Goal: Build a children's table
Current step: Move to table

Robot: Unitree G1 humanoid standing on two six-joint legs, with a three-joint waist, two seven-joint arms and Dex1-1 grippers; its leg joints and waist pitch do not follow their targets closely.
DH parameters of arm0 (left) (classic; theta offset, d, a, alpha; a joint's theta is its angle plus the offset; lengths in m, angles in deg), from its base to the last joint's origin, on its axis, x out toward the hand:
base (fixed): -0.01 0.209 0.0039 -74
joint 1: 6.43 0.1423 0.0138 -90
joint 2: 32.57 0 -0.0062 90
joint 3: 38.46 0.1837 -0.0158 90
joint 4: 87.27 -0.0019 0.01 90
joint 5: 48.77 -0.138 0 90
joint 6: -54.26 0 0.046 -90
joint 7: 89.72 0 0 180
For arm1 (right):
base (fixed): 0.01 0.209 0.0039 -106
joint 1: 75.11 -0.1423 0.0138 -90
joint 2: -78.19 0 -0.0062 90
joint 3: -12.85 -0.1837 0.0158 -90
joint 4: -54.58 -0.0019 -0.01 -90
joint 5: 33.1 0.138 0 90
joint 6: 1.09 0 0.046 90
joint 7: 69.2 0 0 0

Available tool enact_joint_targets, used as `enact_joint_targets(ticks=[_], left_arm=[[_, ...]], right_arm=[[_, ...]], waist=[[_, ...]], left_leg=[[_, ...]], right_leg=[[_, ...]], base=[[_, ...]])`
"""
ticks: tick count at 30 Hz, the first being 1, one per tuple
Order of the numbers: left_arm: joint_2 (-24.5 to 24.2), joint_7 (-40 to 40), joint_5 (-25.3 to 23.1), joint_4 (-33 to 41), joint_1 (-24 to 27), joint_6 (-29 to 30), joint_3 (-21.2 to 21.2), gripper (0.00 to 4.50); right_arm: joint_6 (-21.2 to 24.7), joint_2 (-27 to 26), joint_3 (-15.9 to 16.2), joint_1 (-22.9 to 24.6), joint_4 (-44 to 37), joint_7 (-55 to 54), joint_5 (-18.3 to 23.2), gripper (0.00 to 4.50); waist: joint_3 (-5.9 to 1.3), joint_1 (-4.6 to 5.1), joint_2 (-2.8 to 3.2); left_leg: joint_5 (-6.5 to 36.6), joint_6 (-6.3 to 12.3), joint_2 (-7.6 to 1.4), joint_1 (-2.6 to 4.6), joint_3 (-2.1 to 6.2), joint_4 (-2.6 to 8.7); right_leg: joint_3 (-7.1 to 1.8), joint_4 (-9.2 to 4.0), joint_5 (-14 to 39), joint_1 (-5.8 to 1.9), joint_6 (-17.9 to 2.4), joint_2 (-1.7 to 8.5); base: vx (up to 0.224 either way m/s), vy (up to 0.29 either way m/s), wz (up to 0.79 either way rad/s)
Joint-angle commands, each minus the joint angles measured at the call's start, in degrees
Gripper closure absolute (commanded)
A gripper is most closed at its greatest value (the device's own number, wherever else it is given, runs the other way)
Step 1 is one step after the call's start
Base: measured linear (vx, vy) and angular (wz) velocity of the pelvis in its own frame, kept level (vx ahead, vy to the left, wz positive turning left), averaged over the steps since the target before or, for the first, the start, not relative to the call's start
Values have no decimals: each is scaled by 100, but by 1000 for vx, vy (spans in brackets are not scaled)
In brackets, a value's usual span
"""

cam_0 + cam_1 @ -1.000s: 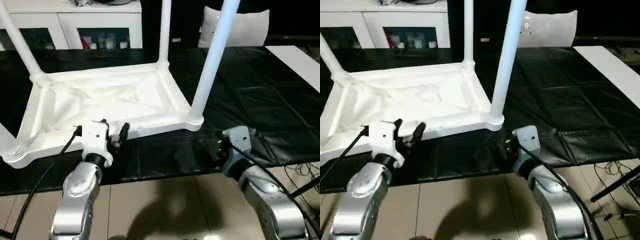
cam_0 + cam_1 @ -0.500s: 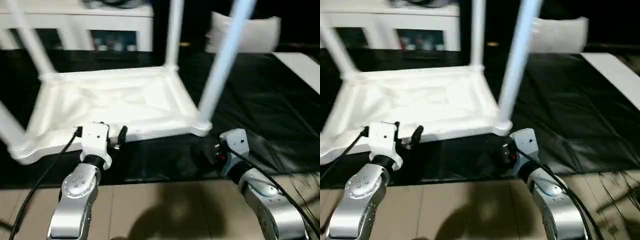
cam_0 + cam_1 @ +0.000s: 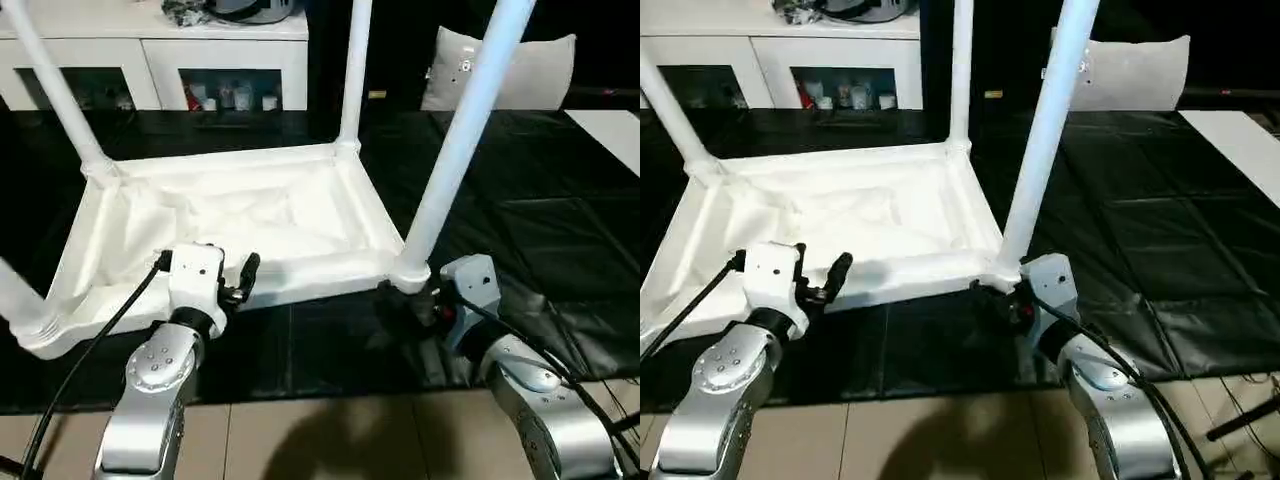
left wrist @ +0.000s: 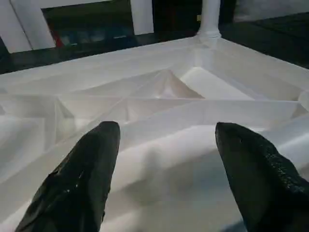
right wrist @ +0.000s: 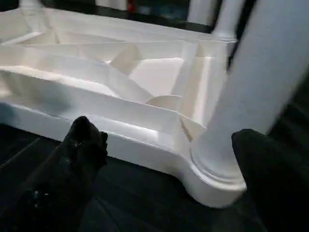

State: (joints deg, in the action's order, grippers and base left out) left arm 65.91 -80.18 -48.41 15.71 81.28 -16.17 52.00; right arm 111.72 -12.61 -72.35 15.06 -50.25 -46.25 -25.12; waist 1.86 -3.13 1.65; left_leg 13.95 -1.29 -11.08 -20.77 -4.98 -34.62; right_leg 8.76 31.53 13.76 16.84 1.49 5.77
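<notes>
The children's table lies upside down on a black mat, its white tabletop (image 3: pixel 230 215) showing the ribbed underside. White legs stand in its corner sockets: far left (image 3: pixel 55 85), far right (image 3: pixel 352 70), near right (image 3: pixel 455 150) and near left (image 3: pixel 15 295). My left gripper (image 3: pixel 215 278) is open just in front of the tabletop's near rim (image 4: pixel 193 145), with nothing between its fingers (image 4: pixel 82 179). My right gripper (image 5: pixel 164 130) is open at the near right corner. The base of that leg (image 5: pixel 270 87) and its socket (image 5: pixel 212 186) sit between its fingers without touching them.
A white cabinet (image 3: pixel 150 50) with glass doors stands behind the mat. A white cushion (image 3: pixel 505 70) leans at the back right, and a white panel (image 3: pixel 615 125) lies at the right edge. Tan floor (image 3: pixel 330 450) runs in front of the mat (image 3: pixel 540 210).
The whole picture has shifted, so the camera moved. My right gripper now stands closer to the near right corner socket. Both grippers stay open.
</notes>
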Motion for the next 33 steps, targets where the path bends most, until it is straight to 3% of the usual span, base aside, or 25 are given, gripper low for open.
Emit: enact_joint_targets(ticks=[1,3,4,5,7,8,9,10,11,12,13,14,15,16,17,18,19,20,21,22,23,25,26,29,33], left_arm=[[-33,24,31,87,48,56,-42,102],[-30,16,35,90,45,59,-40,102],[-28,7,36,91,42,61,-39,102],[-23,-7,36,91,40,65,-40,102],[-17,-13,40,101,50,69,-41,102],[-15,-14,43,104,54,76,-42,102],[-17,-17,47,105,54,83,-40,102],[-17,-17,47,105,54,83,-40,102],[-16,-20,54,123,67,95,-42,102],[-15,-19,56,129,72,99,-43,102],[-14,-17,57,136,78,103,-45,102],[-14,-16,58,141,83,106,-46,102],[-13,-10,66,149,92,96,-49,102],[-4,-2,86,151,100,67,-56,102],[-16,41,102,172,126,32,-43,102],[-36,70,88,182,138,126,-18,102],[-36,86,87,179,142,191,-15,102],[-30,91,96,177,145,190,-22,102],[-31,93,128,172,152,127,-21,102],[-31,93,131,172,153,120,-21,102],[-35,95,145,169,154,98,-17,102],[-51,109,177,159,141,77,-10,102],[-53,121,202,144,125,53,-23,102],[-45,128,219,110,95,34,-45,102],[-67,134,196,79,66,32,-37,102]], right_arm=[[-86,-30,71,-53,-40,80,51,0],[-110,-45,59,-51,-25,52,63,0],[-134,-66,40,-50,-4,46,93,0],[-174,-68,32,-66,62,28,77,0],[-264,-42,35,-115,246,67,26,0],[-299,-40,28,-127,301,91,25,0],[-324,-36,23,-133,334,109,29,0],[-324,-36,23,-133,334,109,29,0],[-414,-18,9,-124,430,136,23,0],[-449,-9,6,-120,461,142,14,0],[-490,6,8,-112,496,145,-6,0],[-513,13,10,-107,514,145,-17,0],[-512,8,6,-98,517,140,-2,0],[-510,3,2,-91,513,139,13,0],[-467,-9,-24,-58,461,161,92,0],[-434,-26,-58,-38,417,115,112,0],[-417,-39,-79,-32,395,67,107,0],[-410,-43,-84,-30,387,54,105,0],[-437,-21,-61,-29,369,53,78,0],[-442,-18,-58,-29,367,50,71,0],[-448,-19,-53,-37,359,22,47,0],[-461,-40,-54,-47,312,-6,31,0],[-435,-78,-83,-62,267,-45,53,0],[-337,-51,-47,-127,247,22,98,0],[-306,-12,38,-175,169,94,123,0]], waist=[[-329,-38,26],[-267,-16,65],[-257,14,101],[-233,190,134],[-217,251,34],[-197,219,-44],[-145,194,-110],[-180,140,-227],[-207,-210,-291],[-214,-239,-265],[-191,-223,-249],[-204,-186,-8],[-199,-97,108],[-268,0,201],[-471,347,132],[-475,267,193],[-413,213,89],[-441,157,-55],[-418,100,-217],[-334,-83,-315],[-325,-74,-342],[-281,-70,-282],[-249,-63,-145],[-129,-14,-128],[-99,-23,-157]], left_leg=[[-959,1860,316,-310,-37,181],[-1116,1897,357,-225,76,185],[-1044,1857,329,-10,151,218],[-652,1924,-159,707,456,385],[-161,2391,-421,944,778,513],[-343,2745,-367,991,754,455],[-235,2655,-203,847,585,414],[-320,2430,140,543,285,242],[-135,1702,487,-338,-43,-474],[-129,1320,360,-444,-12,-575],[-280,798,259,-494,-27,-377],[-373,545,52,-197,-60,93],[-151,496,-32,-10,16,306],[-43,1193,-130,427,287,373],[-764,2334,-533,1025,854,331],[-1757,2915,-591,1050,998,254],[-3469,3339,-668,851,893,114],[-4371,2874,-463,564,647,-57],[-3894,2276,-108,233,374,-214],[-2062,1340,382,-224,79,-305],[-984,593,288,-195,71,-55],[-66,60,221,-13,58,151],[403,-96,112,0,93,293],[1789,-324,-39,78,52,463],[2259,-363,-34,98,-4,491]], right_leg=[[25,-359,454,-663,-722,199],[167,-392,715,-714,-652,99],[192,-356,877,-646,-702,-14],[64,92,1089,-64,-905,-233],[-207,571,928,312,-763,-151],[-423,587,674,464,-616,-26],[-542,407,480,366,-691,53],[-699,126,94,14,-775,148],[-1316,-360,392,-878,-1105,730],[-1336,-371,504,-894,-1269,814],[-1053,-324,508,-855,-1465,524],[-667,-294,686,-678,-1389,253],[-458,-228,845,-616,-1173,53],[-329,143,741,-282,-889,-261],[-350,772,639,367,-596,-222],[-408,912,684,539,-296,-174],[-672,944,220,777,114,31],[-1000,627,-963,746,212,282],[-1181,273,-1659,545,222,403],[-1343,256,-2845,228,258,486],[-1131,279,-3081,98,289,413],[-969,186,-1993,103,188,202],[-918,129,-791,97,-149,171],[-950,-43,1454,212,-859,124],[-996,-142,2468,322,-697,156]], base=[[74,-8,51],[88,7,55],[92,10,55],[141,-35,34],[140,-42,19],[70,-42,2],[70,-42,2],[71,-56,8],[113,-52,5],[113,-52,5],[95,-38,-1],[75,-3,-4],[75,-3,-4],[137,11,9],[160,-13,4],[160,-13,4],[97,-34,-4],[0,0,0],[0,0,0],[-89,-63,8],[-38,-75,7],[-51,-69,2],[-96,-26,-5],[-91,2,-2],[-72,27,2]])
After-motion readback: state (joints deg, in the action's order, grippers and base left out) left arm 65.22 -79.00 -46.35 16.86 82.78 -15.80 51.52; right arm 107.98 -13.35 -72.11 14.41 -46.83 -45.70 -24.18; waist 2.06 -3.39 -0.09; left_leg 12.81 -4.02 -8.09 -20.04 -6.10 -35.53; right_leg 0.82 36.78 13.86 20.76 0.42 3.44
